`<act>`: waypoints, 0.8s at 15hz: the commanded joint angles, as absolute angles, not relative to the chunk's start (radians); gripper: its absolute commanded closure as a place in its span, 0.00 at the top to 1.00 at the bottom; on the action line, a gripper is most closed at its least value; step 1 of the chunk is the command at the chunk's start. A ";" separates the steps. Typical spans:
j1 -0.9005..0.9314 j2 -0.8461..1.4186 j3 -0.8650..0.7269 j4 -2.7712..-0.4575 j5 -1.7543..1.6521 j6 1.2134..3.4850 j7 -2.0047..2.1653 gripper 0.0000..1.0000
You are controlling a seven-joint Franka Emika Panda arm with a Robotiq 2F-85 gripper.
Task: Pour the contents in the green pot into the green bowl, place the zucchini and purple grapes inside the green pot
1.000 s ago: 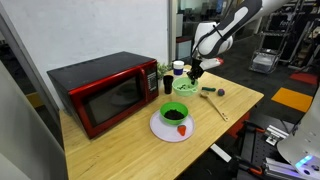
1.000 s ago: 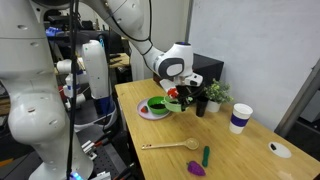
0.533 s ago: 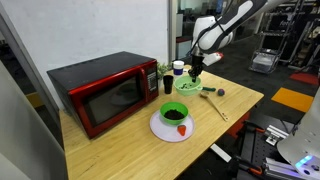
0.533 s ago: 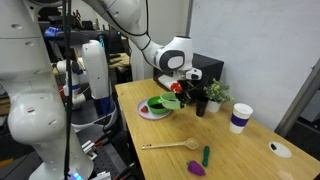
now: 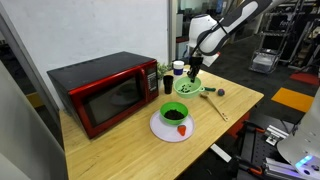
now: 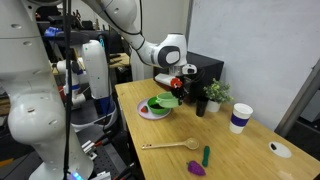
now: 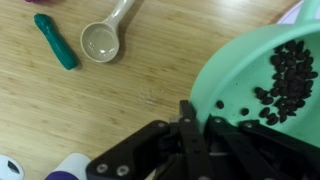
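The wooden table (image 5: 130,140) carries a red microwave (image 5: 105,92) at one end, and the arm (image 5: 225,25) reaches down over the other. Nearer the front edge sits a white plate (image 5: 160,128) with the green bowl (image 5: 174,113) on it and a small red strawberry-like piece (image 5: 182,129) beside the bowl. The green pot (image 7: 250,70) is behind the plate and apart from the bowl, with the gripper (image 7: 198,120) pressed together on its far rim. The pot is clear of the table. A wooden spoon (image 7: 103,40), the zucchini (image 7: 57,42) and the purple grapes (image 6: 196,169) lie loose on the table, outside the pot. Small dark pieces (image 7: 290,72) are heaped on the side of the pot away from the fingers. The hold is a thin pinch on one edge, so the pot could swivel or slip when it is tilted. The bowl is narrower than the pot, so a fast or off-centre pour would likely scatter pieces onto the plate or table. A low pass could also knock the bowl.
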State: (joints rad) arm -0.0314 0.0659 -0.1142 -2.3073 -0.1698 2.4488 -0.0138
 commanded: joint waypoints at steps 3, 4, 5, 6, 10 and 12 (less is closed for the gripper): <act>-0.026 0.036 -0.078 -2.301 -0.299 2.400 -0.017 0.02; -0.025 0.034 -0.072 -2.300 -0.316 2.397 -0.017 0.02; -0.023 0.034 -0.067 -2.299 -0.329 2.395 -0.018 0.02; -0.022 0.034 -0.064 -2.300 -0.339 2.398 -0.018 0.02; -0.025 0.053 -0.057 -2.302 -0.320 2.421 -0.014 0.09; -0.025 0.053 -0.056 -2.302 -0.320 2.418 -0.014 0.09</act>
